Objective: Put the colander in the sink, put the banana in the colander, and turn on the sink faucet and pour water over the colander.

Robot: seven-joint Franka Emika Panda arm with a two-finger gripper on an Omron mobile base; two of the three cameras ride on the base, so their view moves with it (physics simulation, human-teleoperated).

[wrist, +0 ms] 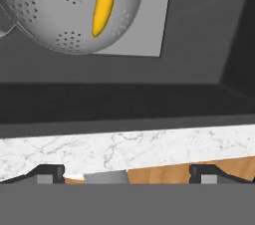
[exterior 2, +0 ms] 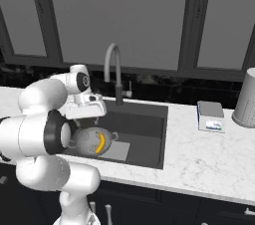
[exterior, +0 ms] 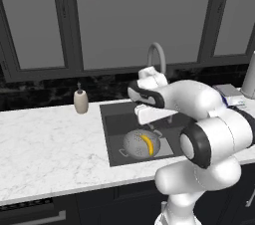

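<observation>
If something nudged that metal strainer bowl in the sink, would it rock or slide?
The colander looks round-bottomed, so it would probably rock. It sits on the sink's flat floor, so it might slide too. The banana lying inside would likely shift.

Flat, even, sharp rendered light

Dark-framed windows [exterior: 132,17] rise behind a white marble counter [exterior: 50,144]; a black backsplash [exterior: 40,94] between them; dark cabinets [exterior 2: 199,211] below.
</observation>
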